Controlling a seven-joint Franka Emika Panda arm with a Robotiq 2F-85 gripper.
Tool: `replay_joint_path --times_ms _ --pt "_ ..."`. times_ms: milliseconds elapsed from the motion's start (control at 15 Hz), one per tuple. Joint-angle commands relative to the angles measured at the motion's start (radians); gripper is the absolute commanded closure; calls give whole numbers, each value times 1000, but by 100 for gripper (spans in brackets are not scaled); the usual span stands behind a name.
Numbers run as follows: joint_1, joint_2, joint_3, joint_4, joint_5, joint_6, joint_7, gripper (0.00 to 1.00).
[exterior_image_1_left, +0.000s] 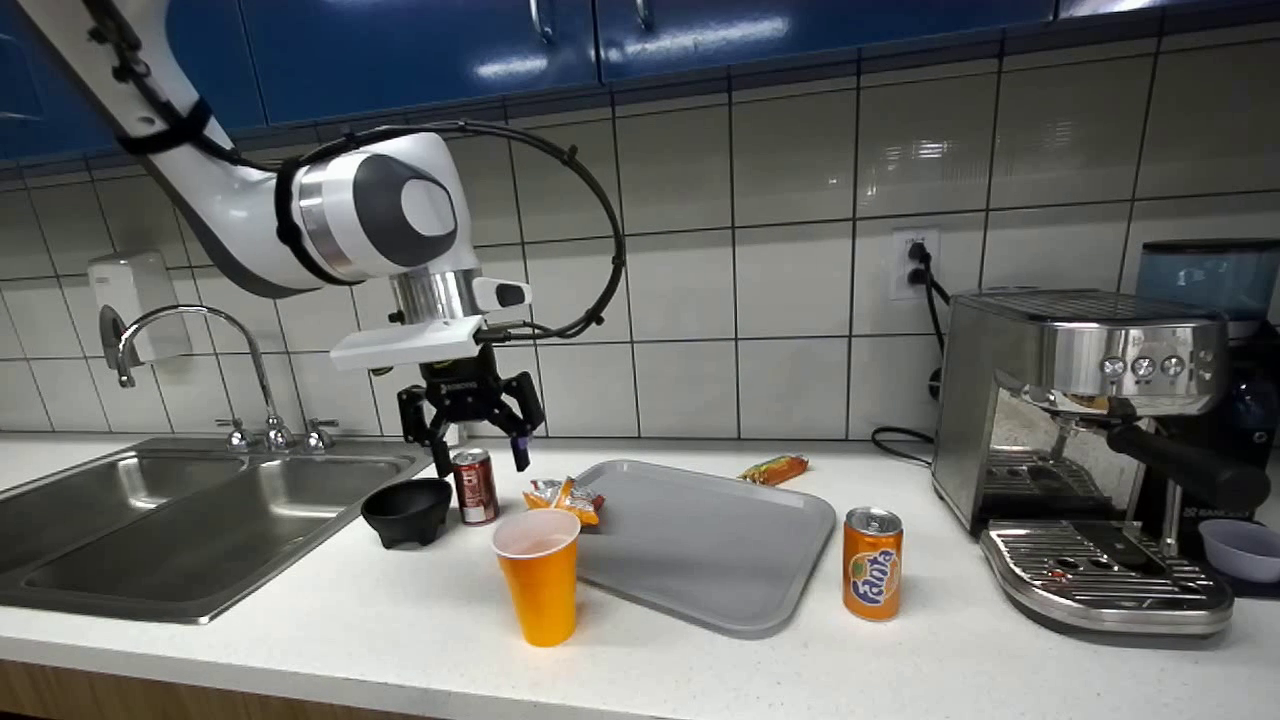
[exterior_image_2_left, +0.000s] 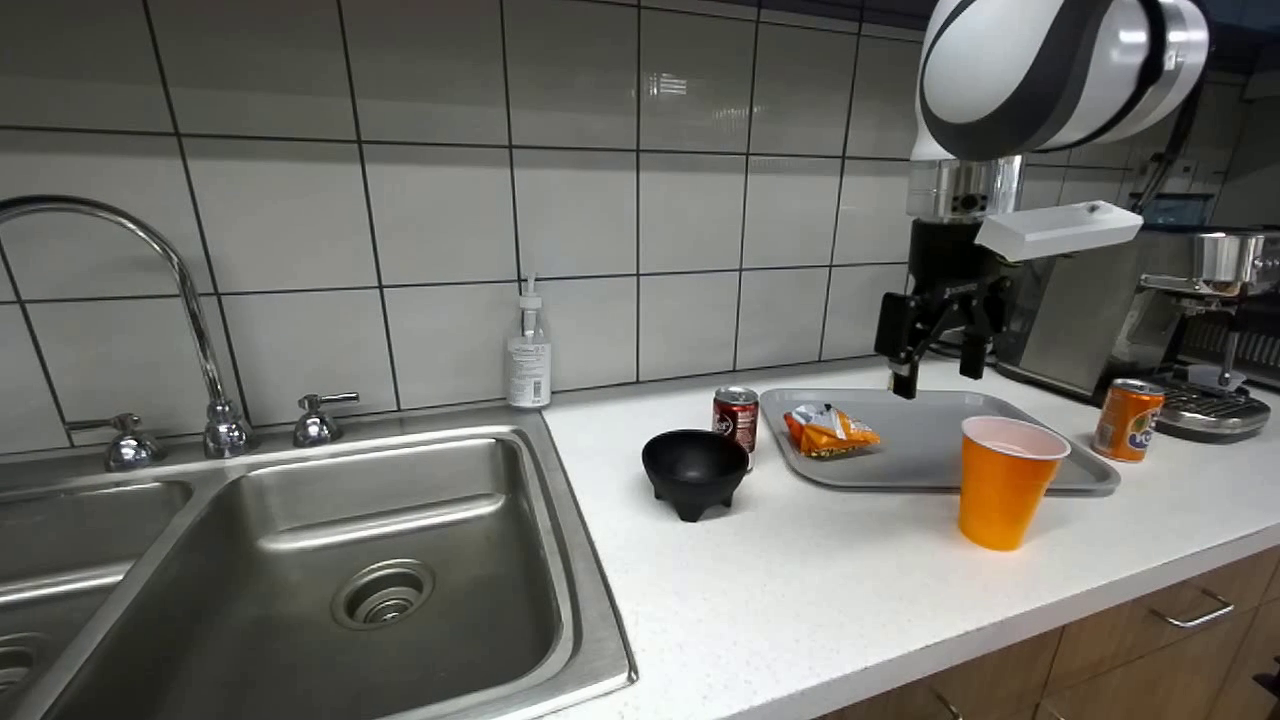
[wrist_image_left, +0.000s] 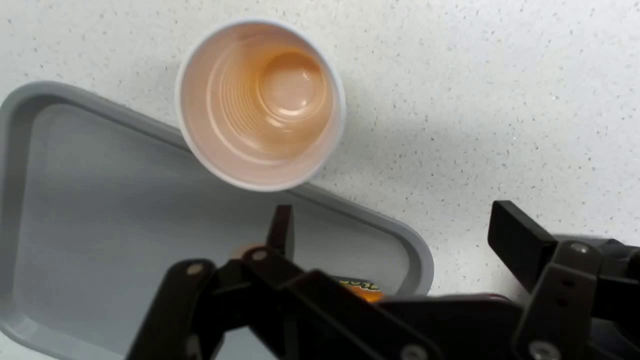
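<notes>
My gripper (exterior_image_1_left: 481, 458) is open with nothing between its fingers, above the counter; it also shows in an exterior view (exterior_image_2_left: 938, 370) and the wrist view (wrist_image_left: 392, 220). Below it are the grey tray (exterior_image_1_left: 710, 560) and a crumpled orange snack packet (exterior_image_2_left: 830, 432) on the tray's end, mostly hidden by the fingers in the wrist view (wrist_image_left: 367, 291). A dark red can (exterior_image_1_left: 475, 490) stands beside a black footed bowl (exterior_image_2_left: 695, 472). An upright orange cup (exterior_image_1_left: 540, 590) stands by the tray's front edge; its inside looks empty in the wrist view (wrist_image_left: 260, 105).
An orange Fanta can (exterior_image_1_left: 873, 565) stands beyond the tray's far end. An orange wrapped item (exterior_image_1_left: 775, 470) lies behind the tray. A steel coffee machine (exterior_image_1_left: 1090, 400), a double sink (exterior_image_2_left: 540, 500) with faucet (exterior_image_2_left: 170, 260), and a soap bottle (exterior_image_2_left: 528, 360) flank the counter.
</notes>
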Motion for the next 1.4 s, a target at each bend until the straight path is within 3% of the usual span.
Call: replay_joint_path --times_ms 0,667,1333 --pt "-10 -76 -9 -89 -43 -8 83 0" --pt "-21 -47 -27 -139 -54 57 107 0" --pt "-16 55 -39 -119 -52 199 102 0"
